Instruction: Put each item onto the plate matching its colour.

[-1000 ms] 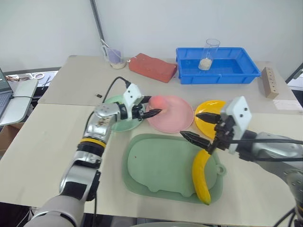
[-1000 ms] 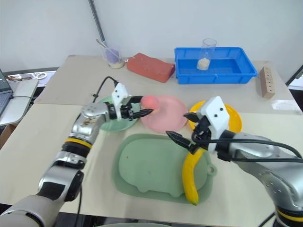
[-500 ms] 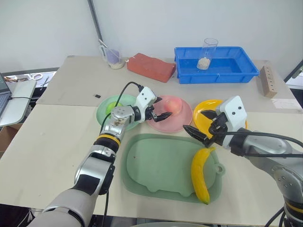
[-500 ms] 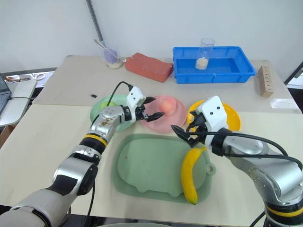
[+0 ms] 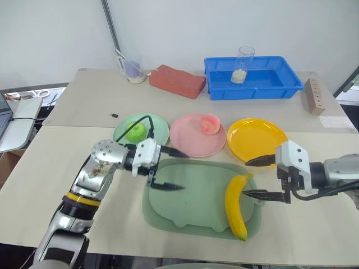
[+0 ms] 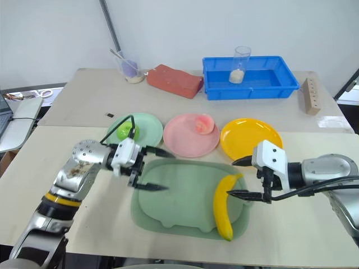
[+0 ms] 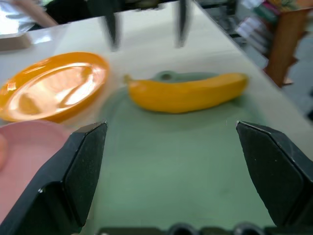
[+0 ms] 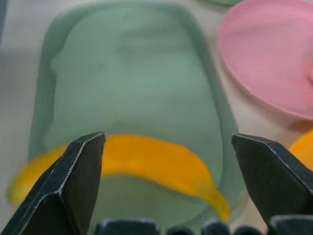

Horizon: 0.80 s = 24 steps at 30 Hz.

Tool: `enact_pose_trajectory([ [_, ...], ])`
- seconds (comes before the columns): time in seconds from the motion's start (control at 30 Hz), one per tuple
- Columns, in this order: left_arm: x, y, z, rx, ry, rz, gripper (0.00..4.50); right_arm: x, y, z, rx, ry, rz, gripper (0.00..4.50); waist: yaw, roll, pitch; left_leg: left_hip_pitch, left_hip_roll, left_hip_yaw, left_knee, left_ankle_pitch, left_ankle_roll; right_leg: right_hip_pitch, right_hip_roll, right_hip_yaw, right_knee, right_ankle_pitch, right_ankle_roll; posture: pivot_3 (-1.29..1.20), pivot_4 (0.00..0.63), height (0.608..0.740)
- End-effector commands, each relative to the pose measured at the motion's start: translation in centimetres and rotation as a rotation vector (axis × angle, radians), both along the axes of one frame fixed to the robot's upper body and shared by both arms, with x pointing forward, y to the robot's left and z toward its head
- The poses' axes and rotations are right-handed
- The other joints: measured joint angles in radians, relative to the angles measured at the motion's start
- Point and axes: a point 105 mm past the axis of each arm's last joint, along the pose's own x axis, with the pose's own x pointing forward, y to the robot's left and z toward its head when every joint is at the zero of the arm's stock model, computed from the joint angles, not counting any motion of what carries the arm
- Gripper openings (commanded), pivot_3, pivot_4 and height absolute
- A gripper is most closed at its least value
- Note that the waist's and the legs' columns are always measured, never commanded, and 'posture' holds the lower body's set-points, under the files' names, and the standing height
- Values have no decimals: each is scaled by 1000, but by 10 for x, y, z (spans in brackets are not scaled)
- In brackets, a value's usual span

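Observation:
A green apple (image 5: 134, 133) lies on the mint green plate (image 5: 157, 132). The pink peach (image 5: 210, 124) rests on the pink plate (image 5: 189, 140), near its far right side. To its right the yellow plate (image 5: 258, 140) holds nothing. The yellow banana (image 5: 236, 205) lies on the right side of the sage tray (image 5: 193, 203). My left gripper (image 5: 178, 170) hangs open over the tray's left edge, pointing right, with nothing in it. Open as well, my right gripper (image 5: 245, 178) points left, its fingertips over the banana's far end.
At the back stand a blue bin (image 5: 269, 84) with a glass (image 5: 240, 64) in it, a red brick block (image 5: 176, 80), and a cup (image 5: 132, 69) with utensils. A wooden block (image 5: 317, 96) sits at the far right. A laptop lies off the table's left.
My left gripper opened, left the peach on the pink plate, and drew back to the tray's left edge. My right gripper swung out to the right and turned beside the banana.

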Motion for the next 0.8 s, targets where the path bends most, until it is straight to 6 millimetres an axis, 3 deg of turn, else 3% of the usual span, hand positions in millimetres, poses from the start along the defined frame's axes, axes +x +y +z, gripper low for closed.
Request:
enact_pose_trajectory([
  [0.03,-20,-4,14,-56,-27,-39,4473,5,-7,-9,-113,-46,190,4500,0,0,0,0,0,0,0,0,0,0,0,0,0,0,0,0,150,740],
  [0.17,-29,-4,23,-107,-13,-2,4473,21,-16,-18,-193,-58,289,4500,4,0,0,0,0,0,1,0,0,0,0,0,0,1,-1,0,150,740],
  [0.4,-35,-2,19,-94,4,51,4473,48,-15,-32,-239,-57,331,4500,5,0,0,3,0,1,0,-1,1,5,0,2,0,2,-3,0,150,740],
  [0.6,-36,-3,19,-100,0,77,4473,50,-14,-37,-262,-47,366,4500,16,0,0,3,0,2,1,-1,1,6,-1,1,0,2,-4,0,150,740],
  [0.63,-35,-3,19,-99,-1,80,4500,49,-14,-39,-268,-46,375,3958,16,0,0,4,0,2,1,-1,1,7,-1,1,0,2,-4,0,150,740],
  [0.8,-33,-4,20,-101,-8,86,4500,43,-15,-42,-285,-38,411,2295,12,0,0,7,0,2,0,-1,1,9,0,1,0,2,-4,0,150,740],
])
